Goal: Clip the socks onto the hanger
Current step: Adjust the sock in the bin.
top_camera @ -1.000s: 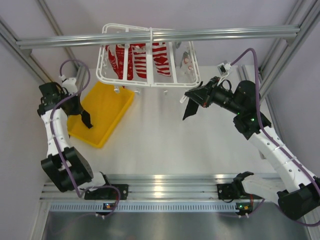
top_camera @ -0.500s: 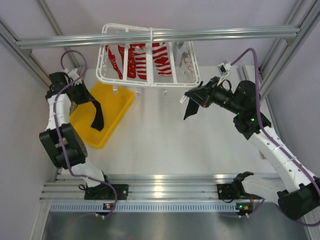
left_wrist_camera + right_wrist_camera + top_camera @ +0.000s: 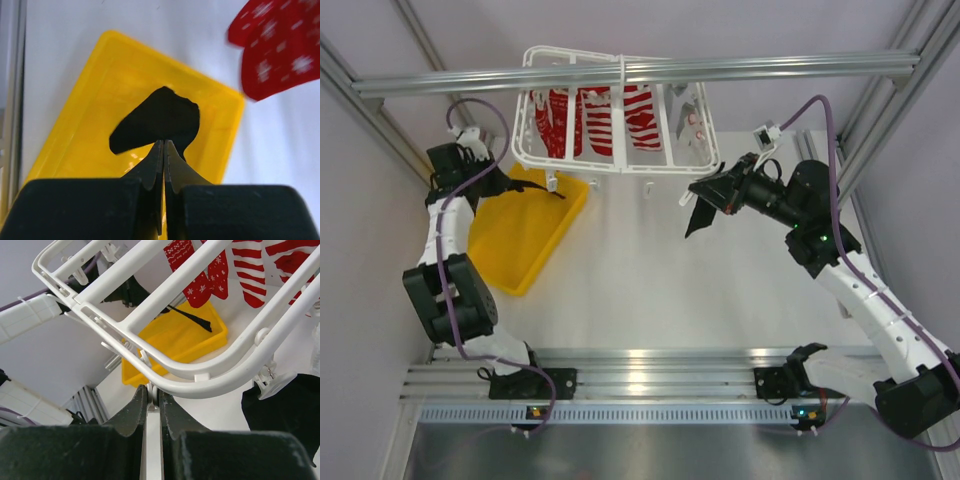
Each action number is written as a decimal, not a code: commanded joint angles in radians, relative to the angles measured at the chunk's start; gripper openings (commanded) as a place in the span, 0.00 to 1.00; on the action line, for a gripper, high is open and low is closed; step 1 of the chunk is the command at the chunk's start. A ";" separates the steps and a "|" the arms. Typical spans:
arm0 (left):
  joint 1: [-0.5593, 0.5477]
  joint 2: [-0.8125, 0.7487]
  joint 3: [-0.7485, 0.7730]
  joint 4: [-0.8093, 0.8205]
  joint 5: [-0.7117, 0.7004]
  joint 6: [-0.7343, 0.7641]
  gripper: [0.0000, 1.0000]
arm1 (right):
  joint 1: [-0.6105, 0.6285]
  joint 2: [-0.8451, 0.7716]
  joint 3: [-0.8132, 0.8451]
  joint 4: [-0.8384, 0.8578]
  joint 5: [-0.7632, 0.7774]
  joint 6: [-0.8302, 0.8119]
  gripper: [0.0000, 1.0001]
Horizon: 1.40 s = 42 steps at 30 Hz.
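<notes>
Swinging a sock (image 3: 155,122) out to lay it in the tray
Left gripper (image 3: 163,147), shut on the sock, hangs over the tray (image 3: 65,150) beside the hanger's left corner; right gripper (image 3: 152,392) is closed on a clip (image 3: 149,430) at the rim. Next, the sock is let go in the tray, to be gripped again

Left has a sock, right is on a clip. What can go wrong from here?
The left gripper pinches the black sock only at its fingertips, by an edge; it may slip out over the yellow tray.
The right gripper is shut on a clip of the suspended hanger; tugging could swing it and spoil alignment.
</notes>
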 commanded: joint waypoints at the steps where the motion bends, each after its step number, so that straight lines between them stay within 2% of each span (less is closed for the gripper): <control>1: 0.008 0.107 -0.058 -0.077 -0.127 0.267 0.00 | -0.011 0.010 0.027 0.032 -0.013 0.012 0.00; 4: 0.015 0.185 -0.030 -0.194 -0.185 0.369 0.00 | -0.012 0.002 0.034 0.018 -0.008 0.003 0.00; 16: 0.041 0.111 -0.087 -0.395 -0.326 0.598 0.00 | -0.012 -0.005 0.039 0.005 0.000 0.002 0.00; 21: 0.070 0.101 -0.135 -0.411 -0.438 0.699 0.00 | -0.012 -0.008 0.047 -0.014 0.000 -0.012 0.00; 25: 0.104 0.124 -0.104 -0.474 -0.439 0.747 0.01 | -0.012 -0.005 0.047 -0.014 -0.002 -0.015 0.00; 26: 0.110 0.128 -0.074 -0.515 -0.428 0.749 0.12 | -0.012 -0.001 0.047 -0.011 -0.005 -0.014 0.00; 27: 0.119 0.133 -0.054 -0.529 -0.410 0.730 0.19 | -0.011 0.001 0.047 -0.008 -0.006 -0.014 0.00; 28: 0.125 0.139 -0.032 -0.556 -0.335 0.730 0.27 | -0.011 0.001 0.045 -0.005 -0.009 -0.012 0.00; 29: 0.130 0.138 -0.008 -0.602 -0.271 0.735 0.31 | -0.012 0.004 0.042 0.006 -0.011 -0.009 0.00; 30: 0.131 0.133 0.028 -0.610 -0.220 0.732 0.42 | -0.012 0.005 0.042 0.008 -0.014 -0.006 0.00; 31: 0.130 0.113 0.037 -0.609 -0.117 0.730 0.49 | -0.012 0.010 0.043 0.008 -0.014 -0.006 0.00; 32: 0.130 0.102 0.043 -0.604 -0.072 0.729 0.53 | -0.012 0.012 0.045 0.008 -0.014 -0.006 0.00; 34: 0.114 0.081 0.037 -0.538 -0.008 0.698 0.58 | -0.012 0.015 0.051 0.009 -0.016 -0.009 0.00; 38: 0.081 0.090 0.013 -0.431 0.119 0.678 0.61 | -0.011 0.025 0.056 0.008 -0.017 -0.008 0.00; 42: 0.010 0.143 0.006 -0.342 0.098 0.684 0.61 | -0.011 0.033 0.057 0.008 -0.017 -0.008 0.00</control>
